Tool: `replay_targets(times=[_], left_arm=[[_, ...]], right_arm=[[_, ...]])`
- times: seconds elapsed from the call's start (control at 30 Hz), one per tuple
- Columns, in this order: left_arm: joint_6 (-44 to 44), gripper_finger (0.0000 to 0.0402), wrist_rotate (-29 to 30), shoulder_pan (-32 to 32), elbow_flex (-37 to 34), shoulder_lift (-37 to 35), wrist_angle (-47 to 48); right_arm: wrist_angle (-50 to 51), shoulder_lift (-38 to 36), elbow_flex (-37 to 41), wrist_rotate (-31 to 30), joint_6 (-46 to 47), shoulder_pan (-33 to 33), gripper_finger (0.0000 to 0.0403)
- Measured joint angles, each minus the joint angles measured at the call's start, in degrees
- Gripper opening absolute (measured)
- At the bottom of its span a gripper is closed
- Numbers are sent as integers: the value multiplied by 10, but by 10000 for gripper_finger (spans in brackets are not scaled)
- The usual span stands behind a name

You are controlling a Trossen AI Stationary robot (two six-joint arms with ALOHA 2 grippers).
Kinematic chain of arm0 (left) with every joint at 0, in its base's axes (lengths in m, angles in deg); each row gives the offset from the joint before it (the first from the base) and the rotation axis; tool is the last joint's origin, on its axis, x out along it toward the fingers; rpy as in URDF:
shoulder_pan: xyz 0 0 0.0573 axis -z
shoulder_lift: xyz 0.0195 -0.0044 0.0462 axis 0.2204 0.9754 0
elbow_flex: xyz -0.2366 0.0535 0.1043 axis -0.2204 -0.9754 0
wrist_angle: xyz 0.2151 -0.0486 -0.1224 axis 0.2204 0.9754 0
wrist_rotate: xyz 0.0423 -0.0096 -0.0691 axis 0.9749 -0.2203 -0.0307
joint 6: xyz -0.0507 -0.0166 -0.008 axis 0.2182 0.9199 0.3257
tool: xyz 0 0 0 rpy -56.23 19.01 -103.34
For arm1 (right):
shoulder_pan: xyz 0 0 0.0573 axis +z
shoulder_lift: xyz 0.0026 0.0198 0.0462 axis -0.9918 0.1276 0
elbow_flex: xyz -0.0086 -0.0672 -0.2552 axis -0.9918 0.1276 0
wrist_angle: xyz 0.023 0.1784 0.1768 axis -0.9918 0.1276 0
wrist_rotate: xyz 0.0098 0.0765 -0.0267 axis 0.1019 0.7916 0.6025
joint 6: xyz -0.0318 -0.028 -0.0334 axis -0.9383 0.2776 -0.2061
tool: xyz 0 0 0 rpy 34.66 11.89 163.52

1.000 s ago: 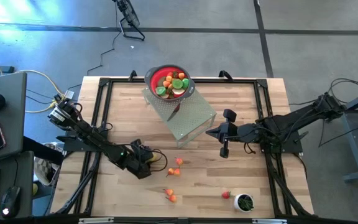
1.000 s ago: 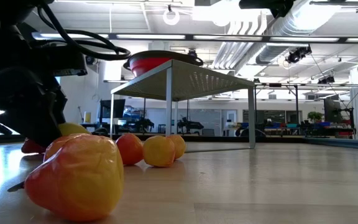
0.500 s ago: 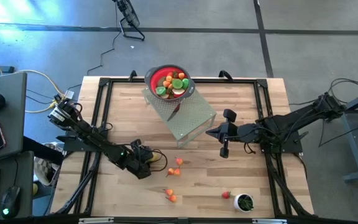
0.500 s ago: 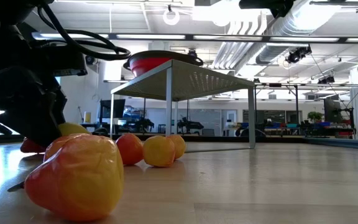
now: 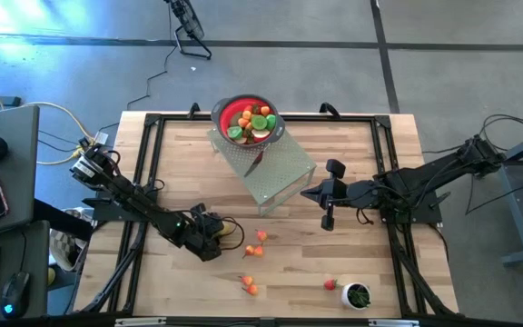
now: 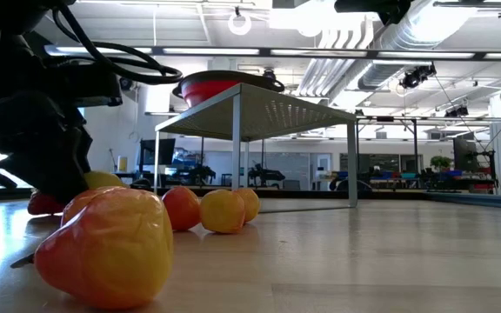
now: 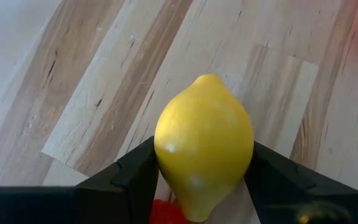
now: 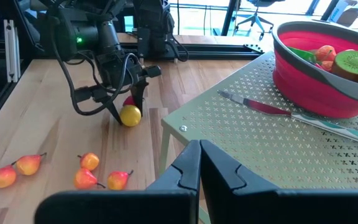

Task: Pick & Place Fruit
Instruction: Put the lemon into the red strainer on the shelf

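red piece mostly hidden under lemon, unidentifiable

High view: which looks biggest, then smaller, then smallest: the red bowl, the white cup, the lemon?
1. red bowl
2. white cup
3. lemon, partly hidden by the left gripper, so its rank against the cup is unsure.

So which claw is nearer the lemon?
Left. The left claw has its fingers on either side of the lemon on the table; the right claw hangs shut well across the table, beside the perforated stand.
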Motion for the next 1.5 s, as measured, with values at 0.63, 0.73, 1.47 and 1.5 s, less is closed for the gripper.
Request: replay_targets(times=[0.63, 0.73, 1.47, 1.5], left_arm=[[-143, 199, 1, 0, 159, -2, 91], [-147, 199, 3, 0, 200, -2, 136], [-158, 200, 73, 0, 385, -2, 252], [-162, 200, 76, 0, 395, -2, 260]], right_arm=[[0, 0, 0, 0, 0, 0, 3], [0, 0, 0, 0, -1, 0, 3], [0, 0, 0, 3, -30, 0, 3], [0, 0, 0, 3, -30, 0, 3]])
